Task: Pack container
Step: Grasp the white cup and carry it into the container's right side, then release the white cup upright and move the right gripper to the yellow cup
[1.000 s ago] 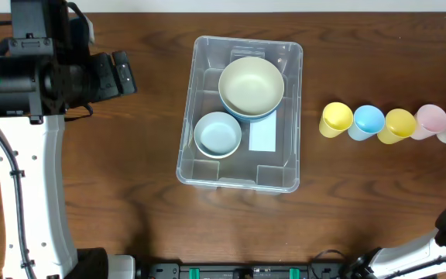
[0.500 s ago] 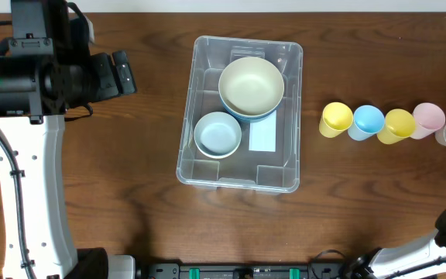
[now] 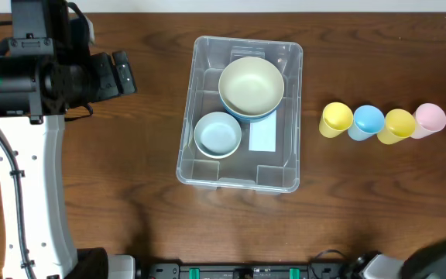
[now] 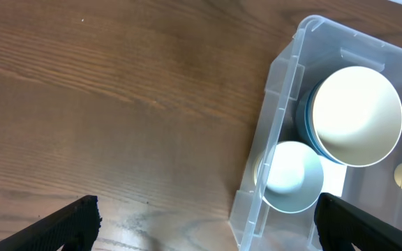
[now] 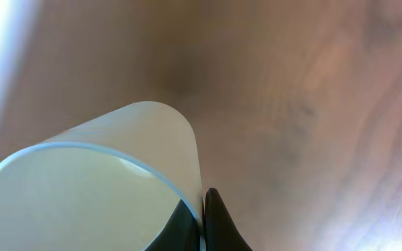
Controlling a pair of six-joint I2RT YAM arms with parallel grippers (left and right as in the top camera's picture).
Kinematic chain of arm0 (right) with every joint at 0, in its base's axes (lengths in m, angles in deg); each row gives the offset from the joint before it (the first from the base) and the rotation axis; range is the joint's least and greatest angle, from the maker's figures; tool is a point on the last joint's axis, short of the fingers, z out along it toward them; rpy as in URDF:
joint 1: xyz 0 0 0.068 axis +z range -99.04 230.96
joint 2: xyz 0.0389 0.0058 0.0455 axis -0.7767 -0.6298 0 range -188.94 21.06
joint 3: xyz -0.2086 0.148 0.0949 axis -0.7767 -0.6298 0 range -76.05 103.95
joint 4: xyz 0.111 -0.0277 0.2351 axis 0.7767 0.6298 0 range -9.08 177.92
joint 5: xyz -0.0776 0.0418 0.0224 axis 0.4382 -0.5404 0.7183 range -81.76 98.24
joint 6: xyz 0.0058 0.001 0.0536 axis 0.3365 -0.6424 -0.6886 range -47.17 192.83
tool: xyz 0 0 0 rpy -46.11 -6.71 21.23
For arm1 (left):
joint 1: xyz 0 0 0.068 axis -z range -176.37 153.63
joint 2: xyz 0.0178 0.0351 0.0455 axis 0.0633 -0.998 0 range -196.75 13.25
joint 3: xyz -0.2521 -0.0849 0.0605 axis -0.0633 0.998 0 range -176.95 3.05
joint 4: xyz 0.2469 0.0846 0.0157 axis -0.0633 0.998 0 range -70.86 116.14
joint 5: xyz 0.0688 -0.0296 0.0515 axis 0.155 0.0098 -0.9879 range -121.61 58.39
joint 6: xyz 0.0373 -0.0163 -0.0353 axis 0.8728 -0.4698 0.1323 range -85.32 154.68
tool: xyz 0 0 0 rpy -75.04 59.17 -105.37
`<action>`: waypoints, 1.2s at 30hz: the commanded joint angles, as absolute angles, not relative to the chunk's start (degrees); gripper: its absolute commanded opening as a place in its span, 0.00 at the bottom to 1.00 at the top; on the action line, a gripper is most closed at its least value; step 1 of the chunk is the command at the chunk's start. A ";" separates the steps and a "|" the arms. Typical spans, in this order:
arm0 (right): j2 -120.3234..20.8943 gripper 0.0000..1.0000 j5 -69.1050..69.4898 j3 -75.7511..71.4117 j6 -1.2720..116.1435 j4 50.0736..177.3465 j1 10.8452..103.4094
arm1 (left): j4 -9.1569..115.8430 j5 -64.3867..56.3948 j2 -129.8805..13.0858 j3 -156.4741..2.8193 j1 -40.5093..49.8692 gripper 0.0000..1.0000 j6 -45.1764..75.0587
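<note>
clear container (image 3: 238, 183), holding large cream bowl (image 3: 251, 84), small pale-blue bowl (image 3: 217, 133)

No legible writing in any view. The white label (image 3: 262, 136) on the container (image 3: 186, 147) floor reads blank.

The left arm (image 3: 23, 178) had a white link and bulky black housings. A black cable (image 3: 10, 186) ran along it.

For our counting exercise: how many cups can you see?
5. Four sit in a row right of the container: yellow cup, blue cup, second yellow cup, pink cup. The pale cup is pinched in the right gripper.
</note>
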State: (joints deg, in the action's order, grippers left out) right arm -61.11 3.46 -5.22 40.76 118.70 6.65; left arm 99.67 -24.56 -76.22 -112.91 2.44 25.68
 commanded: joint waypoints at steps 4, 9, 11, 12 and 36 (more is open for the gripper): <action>-44.52 0.01 -8.89 -4.80 40.13 122.31 23.19 | 99.71 -25.22 -76.22 -112.78 2.24 0.98 25.86; -41.62 0.01 -3.36 -4.80 42.07 127.16 44.50 | 99.71 -25.22 -76.22 -112.78 2.24 0.98 25.86; -42.97 0.01 1.62 -4.80 42.07 128.65 52.70 | 99.71 -25.22 -76.22 -112.78 2.24 0.98 25.86; -43.89 0.01 3.46 -4.80 42.05 129.20 56.05 | 99.71 -25.22 -76.22 -112.78 2.24 0.98 25.86; -74.45 0.01 12.25 -4.80 43.32 131.95 81.03 | 99.71 -25.22 -76.22 -112.78 2.24 0.98 25.86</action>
